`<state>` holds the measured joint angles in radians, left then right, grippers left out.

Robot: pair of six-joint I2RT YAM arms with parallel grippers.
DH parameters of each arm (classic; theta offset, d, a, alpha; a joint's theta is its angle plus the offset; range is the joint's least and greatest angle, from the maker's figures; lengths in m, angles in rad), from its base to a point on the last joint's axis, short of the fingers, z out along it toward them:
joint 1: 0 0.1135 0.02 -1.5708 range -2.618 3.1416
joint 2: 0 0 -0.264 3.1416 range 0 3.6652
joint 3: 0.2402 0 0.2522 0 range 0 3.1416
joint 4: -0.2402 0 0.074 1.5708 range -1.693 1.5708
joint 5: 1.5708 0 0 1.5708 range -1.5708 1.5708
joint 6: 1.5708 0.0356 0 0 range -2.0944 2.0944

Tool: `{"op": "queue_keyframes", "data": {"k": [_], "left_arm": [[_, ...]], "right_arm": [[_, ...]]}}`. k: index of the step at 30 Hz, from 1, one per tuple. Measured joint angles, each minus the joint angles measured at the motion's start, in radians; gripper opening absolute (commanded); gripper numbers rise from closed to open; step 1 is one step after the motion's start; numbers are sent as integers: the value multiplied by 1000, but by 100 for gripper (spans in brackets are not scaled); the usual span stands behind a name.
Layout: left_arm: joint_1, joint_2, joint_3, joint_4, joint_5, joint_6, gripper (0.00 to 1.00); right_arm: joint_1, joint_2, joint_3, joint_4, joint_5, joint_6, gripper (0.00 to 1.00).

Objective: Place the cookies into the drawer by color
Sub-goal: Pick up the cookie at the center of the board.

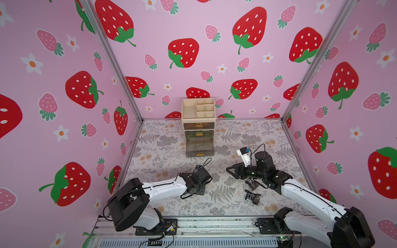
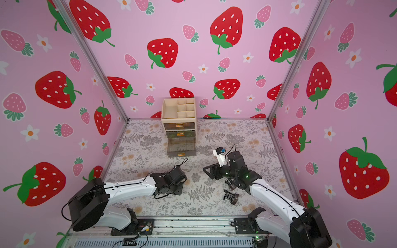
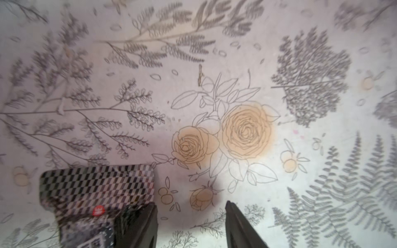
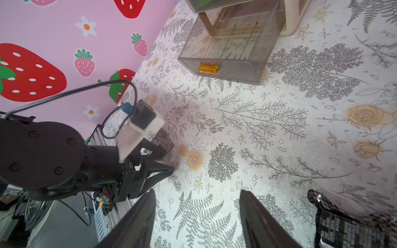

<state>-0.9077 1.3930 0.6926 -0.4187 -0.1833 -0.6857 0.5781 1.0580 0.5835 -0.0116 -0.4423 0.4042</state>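
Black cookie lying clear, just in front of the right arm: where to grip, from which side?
Grip the black cookie across its middle, coming straight down from above. It lies flat on the table, with both long sides exposed, and its flared crimped ends look too thin to hold well.

Each arm is built from white moulded shells joined by black joints. The left arm (image 1: pixel 163 189) fills the lower left of both top views, the right arm (image 1: pixel 311 197) the lower right. A thin black cable (image 1: pixel 161 184) runs along each white shell, beside small dark screw holes. The shoulder housing (image 1: pixel 126 204) is black and rounded. In the right wrist view, a round black motor cap (image 4: pixel 43 154) carries four recessed screws. Next to it, a white bracket (image 4: pixel 137 133) bears a black camera with a blue plug (image 4: pixel 128 107). The fingers (image 4: pixel 139 225) are black and tapered.
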Motion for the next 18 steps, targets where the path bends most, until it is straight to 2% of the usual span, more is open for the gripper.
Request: {"op": "queue_keyframes", "data": {"k": [2, 5, 7, 13, 18], "left_arm": [[0, -55, -2, -16, -31, -8, 57], [0, -119, -8, -55, -76, -40, 65], [1, -140, -21, -89, -91, -59, 67], [5, -92, -46, -153, -105, -82, 75], [5, -13, -46, -163, -116, -82, 71]], "right_arm": [[0, 0, 0, 0, 0, 0, 68], [4, 0, 0, 0, 1, 7, 71], [6, 2, 0, 0, 3, 18, 73], [27, 39, 0, -1, 14, 58, 79], [55, 70, 0, -4, 18, 77, 78]]}}
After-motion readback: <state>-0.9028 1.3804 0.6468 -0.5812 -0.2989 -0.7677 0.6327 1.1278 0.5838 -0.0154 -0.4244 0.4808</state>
